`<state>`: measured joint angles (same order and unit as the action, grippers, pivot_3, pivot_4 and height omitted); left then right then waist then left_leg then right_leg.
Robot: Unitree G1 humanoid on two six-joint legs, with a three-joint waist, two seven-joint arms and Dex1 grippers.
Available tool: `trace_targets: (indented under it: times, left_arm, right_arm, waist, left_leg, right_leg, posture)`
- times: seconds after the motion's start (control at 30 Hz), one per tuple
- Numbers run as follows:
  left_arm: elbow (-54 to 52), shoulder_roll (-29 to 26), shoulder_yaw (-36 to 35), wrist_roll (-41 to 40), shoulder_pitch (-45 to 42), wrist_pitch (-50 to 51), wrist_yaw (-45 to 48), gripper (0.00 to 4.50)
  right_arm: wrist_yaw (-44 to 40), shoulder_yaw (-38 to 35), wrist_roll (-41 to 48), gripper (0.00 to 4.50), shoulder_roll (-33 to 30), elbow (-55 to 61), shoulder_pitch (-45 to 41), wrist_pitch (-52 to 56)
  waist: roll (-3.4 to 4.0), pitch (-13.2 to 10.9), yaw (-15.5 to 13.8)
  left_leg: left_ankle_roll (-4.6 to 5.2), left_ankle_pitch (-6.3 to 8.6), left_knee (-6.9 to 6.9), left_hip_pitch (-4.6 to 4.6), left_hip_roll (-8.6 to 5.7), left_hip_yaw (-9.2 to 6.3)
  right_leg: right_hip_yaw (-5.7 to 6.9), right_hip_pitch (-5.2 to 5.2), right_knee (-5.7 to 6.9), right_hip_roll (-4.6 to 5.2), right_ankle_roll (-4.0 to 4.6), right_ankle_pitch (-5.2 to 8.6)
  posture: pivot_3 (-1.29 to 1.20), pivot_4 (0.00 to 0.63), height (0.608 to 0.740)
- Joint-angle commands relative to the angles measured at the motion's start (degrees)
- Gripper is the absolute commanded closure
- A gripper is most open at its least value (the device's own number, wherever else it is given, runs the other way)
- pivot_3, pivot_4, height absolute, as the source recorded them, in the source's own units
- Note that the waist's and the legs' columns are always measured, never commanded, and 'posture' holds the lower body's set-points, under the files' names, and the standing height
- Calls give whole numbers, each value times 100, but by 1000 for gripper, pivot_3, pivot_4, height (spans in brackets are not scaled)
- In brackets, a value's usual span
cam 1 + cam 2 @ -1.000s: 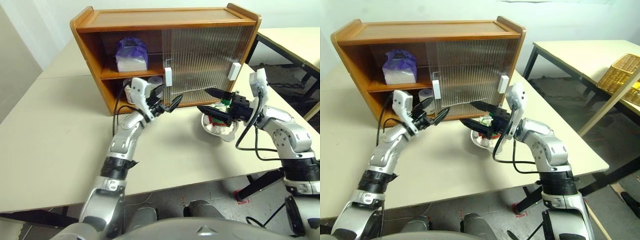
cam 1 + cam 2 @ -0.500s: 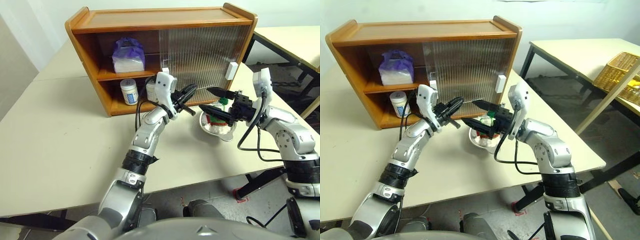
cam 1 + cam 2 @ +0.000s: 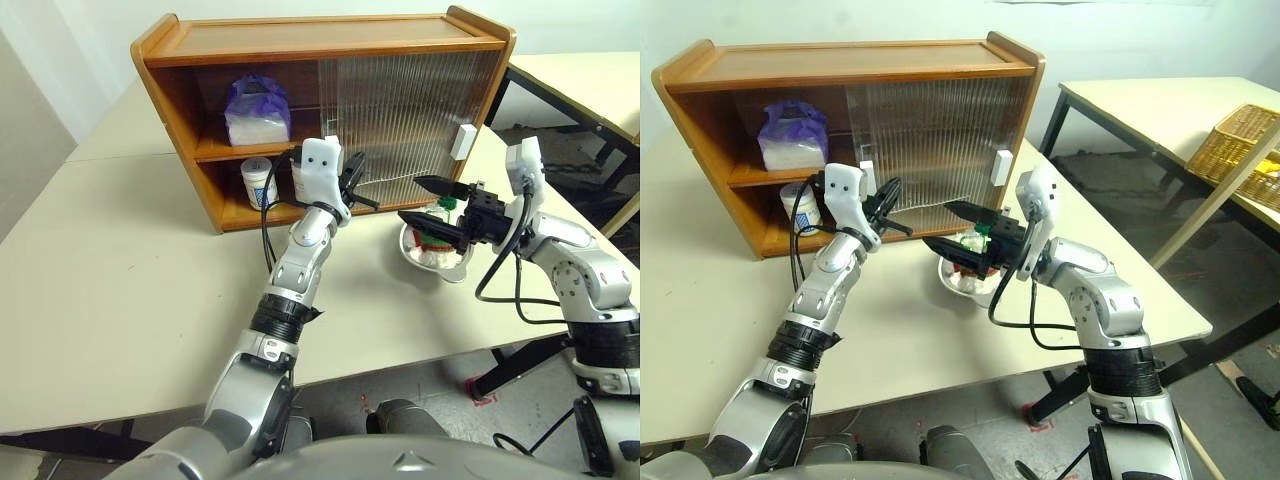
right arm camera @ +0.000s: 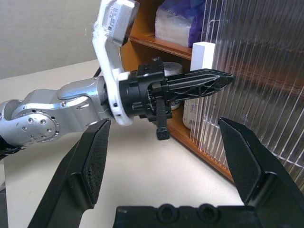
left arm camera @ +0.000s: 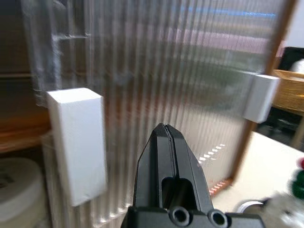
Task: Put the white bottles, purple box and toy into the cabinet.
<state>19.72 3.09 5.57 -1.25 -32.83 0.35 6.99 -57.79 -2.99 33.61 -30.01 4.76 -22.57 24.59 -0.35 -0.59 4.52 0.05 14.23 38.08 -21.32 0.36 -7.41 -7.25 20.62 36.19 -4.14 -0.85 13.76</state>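
looking at the left eye view, i am seeing the cabinet (image 3: 320,45) standing in the upper middle of the frame on the table (image 3: 110,260). its ribbed sliding doors are covering the right part, and the left part is standing open.

the purple box (image 3: 258,110) is lying on the upper shelf, in the open part. one white bottle (image 3: 259,182) is standing on the lower shelf under it. a second white bottle (image 3: 300,178) is standing just beside the first one, half hidden behind my left arm and the door edge.

i am holding the left gripper (image 3: 352,182) in the middle of the frame, in front of the door, just beside the white handle (image 5: 78,142). its two fingers are pressed together with nothing between them. i cannot tell if the tips are touching the door.

the right gripper (image 3: 420,200) is hanging right of the centre with its fingers spread wide apart, gripping nothing. the toy (image 3: 437,232) is sitting in a white bowl (image 3: 440,265) on the table, just under and behind these fingers, in front of the closed door.
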Motion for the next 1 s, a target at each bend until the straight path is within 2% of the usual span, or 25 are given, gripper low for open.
trace_targets:
  times: [0.03, 0.8, 1.0]
  left_arm:
    - [112, 44, -65, 180, 11, -51, -312, 4477]
    - [-1075, -76, -552, 319, 591, 425, -1447, 4477]
    - [-1286, -378, -867, 354, 680, 554, -1633, 4477]
  right_arm:
    - [-51, 11, 35, 0, -74, 115, 26, 79]
    - [-252, 128, 10, 0, -38, -103, -197, 148]
    - [-276, 190, -18, 0, 13, -175, -236, 136]
  waist:
    - [-1, -1, 1]
    - [-3, -3, -22]
    - [-3, -3, -45]
  left_leg:
    - [0, 0, 0, 0, 0, 0]
    - [0, 0, 0, 6, -6, 1]
    - [-1, 0, -2, 10, -5, 1]
  right_leg:
    - [0, 0, 0, 0, 0, 0]
    - [4, -4, 2, -1, 1, 0]
    - [3, -4, 3, -1, 4, -1]
  posture:
    - [-147, 0, 740]
    - [-82, 0, 740]
    - [-69, 0, 740]
